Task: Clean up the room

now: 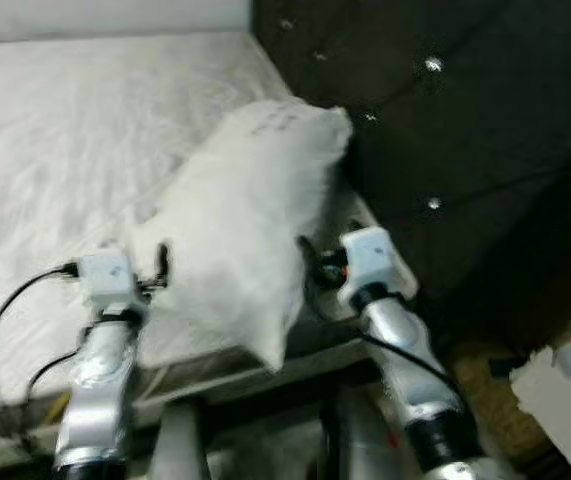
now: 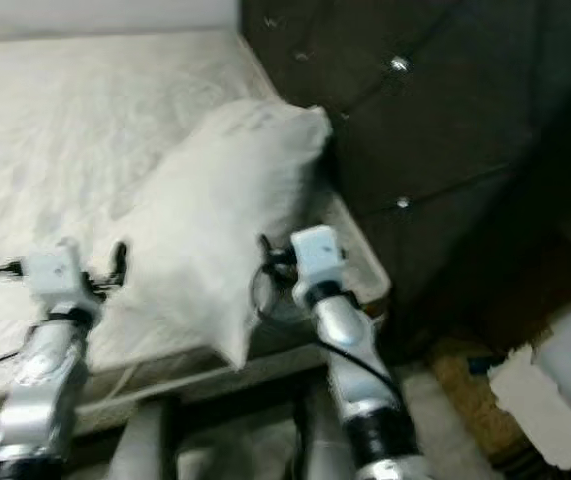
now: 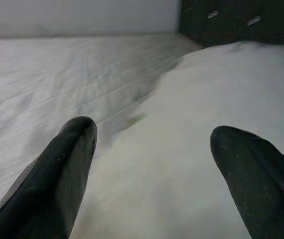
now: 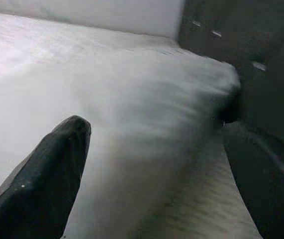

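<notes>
Pillow (image 1: pixel 245 220), plump and white, lies between spread left gripper (image 3: pixel 151 174) and right gripper (image 4: pixel 156 184).

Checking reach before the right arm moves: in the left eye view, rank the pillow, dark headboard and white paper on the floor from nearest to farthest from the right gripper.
1. Pillow, right beside the right gripper, on its left.
2. Headboard, beyond it, to the right.
3. White paper, low on the floor, far right.
</notes>
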`<state>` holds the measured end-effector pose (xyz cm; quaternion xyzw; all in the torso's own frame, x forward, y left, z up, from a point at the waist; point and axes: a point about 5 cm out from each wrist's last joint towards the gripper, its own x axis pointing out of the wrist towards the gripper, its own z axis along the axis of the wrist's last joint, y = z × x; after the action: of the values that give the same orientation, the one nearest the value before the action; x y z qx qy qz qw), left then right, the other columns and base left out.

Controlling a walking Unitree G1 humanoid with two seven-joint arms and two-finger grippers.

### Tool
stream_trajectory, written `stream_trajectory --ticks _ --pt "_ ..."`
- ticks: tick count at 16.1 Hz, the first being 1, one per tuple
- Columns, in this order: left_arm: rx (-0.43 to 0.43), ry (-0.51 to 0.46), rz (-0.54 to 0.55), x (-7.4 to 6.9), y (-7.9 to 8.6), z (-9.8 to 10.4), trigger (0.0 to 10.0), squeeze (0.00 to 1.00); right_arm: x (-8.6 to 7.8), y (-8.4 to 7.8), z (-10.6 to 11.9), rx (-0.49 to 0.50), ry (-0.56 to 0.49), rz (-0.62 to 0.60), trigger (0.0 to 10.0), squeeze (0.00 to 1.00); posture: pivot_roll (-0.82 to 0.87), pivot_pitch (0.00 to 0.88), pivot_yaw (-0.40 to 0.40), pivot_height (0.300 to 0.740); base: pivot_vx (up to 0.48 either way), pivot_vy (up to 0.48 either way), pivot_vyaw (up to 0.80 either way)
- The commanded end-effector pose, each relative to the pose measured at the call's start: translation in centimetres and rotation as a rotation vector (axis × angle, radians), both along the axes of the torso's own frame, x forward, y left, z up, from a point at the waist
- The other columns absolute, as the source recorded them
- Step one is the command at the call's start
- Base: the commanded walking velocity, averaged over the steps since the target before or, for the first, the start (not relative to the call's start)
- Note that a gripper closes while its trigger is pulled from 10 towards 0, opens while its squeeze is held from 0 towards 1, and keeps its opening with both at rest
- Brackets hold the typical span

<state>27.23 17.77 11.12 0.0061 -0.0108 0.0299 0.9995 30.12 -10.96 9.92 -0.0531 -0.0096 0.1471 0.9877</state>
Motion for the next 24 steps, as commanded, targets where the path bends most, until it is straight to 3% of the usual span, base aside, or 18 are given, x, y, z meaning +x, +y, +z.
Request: stream_trajectory --ticks 1,5,7,10,12,13,15,17,19,22,24 --pt "-0.006 0.029 -0.008 -0.3 -0.5 -0.7 10.0 0.0 0.0 -0.7 -0.3 -0.002 0.017 -0.018 10.0 0.0 0.06 0.023 -0.031 0.557 0.0 0.0 0.0" --pt "-0.003 0.031 -0.015 -0.3 -0.5 -0.8 10.0 0.0 0.0 -0.6 -0.5 -0.003 0.024 -0.011 10.0 0.0 0.06 0.014 -0.033 0.557 0.0 0.0 0.0" --pt "0.005 0.044 -0.01 -0.3 -0.6 -0.9 10.0 0.0 0.1 -0.6 -1.2 0.014 0.088 0.024 10.0 0.0 0.06 0.012 -0.033 0.557 0.0 0.0 0.0" --pt "0.039 0.096 0.006 -0.5 -0.5 -1.3 10.0 0.0 0.7 -1.4 -1.6 -0.044 0.165 0.092 10.0 0.0 0.06 0.011 -0.029 0.557 0.0 0.0 0.0" --pt "0.055 0.127 0.015 -1.3 -0.2 -1.6 10.0 0.0 1.0 -2.5 -1.6 -0.101 0.209 0.124 10.0 0.0 0.05 0.012 -0.026 0.557 0.0 0.0 0.0" --pt "0.075 0.144 -0.005 -2.8 0.2 -1.7 10.0 0.0 1.0 -3.8 -1.5 -0.175 0.23 0.147 10.0 0.0 0.06 0.019 -0.024 0.557 0.0 0.0 0.0" --pt "0.096 0.167 0.009 -4.0 1.1 -2.1 10.0 0.0 0.4 -4.7 -1.7 -0.201 0.303 0.216 10.0 0.0 0.07 0.024 -0.024 0.557 0.0 0.0 0.0" --pt "0.107 0.18 0.054 -4.3 2.1 -2.3 10.0 0.0 -1.3 -4.9 -2.4 -0.225 0.42 0.368 10.0 0.0 0.07 0.026 -0.024 0.557 0.0 0.0 0.0" --pt "0.124 0.167 0.088 -4.5 2.4 -1.7 10.0 0.0 -2.6 -4.3 -2.7 -0.157 0.487 0.451 10.0 0.0 0.09 0.03 -0.032 0.557 0.0 0.0 0.0" --pt "0.13 0.17 0.108 -4.9 2.8 -1.6 10.0 0.0 -1.9 -3.1 -2.5 -0.093 0.483 0.387 10.0 0.0 0.11 0.03 -0.032 0.557 0.0 0.0 0.53" --pt "0.13 0.169 0.11 -4.9 2.8 -1.4 10.0 0.0 -1.9 -3.0 -2.9 -0.068 0.555 0.291 10.0 0.0 0.12 0.028 -0.03 0.557 0.0 0.0 0.0"
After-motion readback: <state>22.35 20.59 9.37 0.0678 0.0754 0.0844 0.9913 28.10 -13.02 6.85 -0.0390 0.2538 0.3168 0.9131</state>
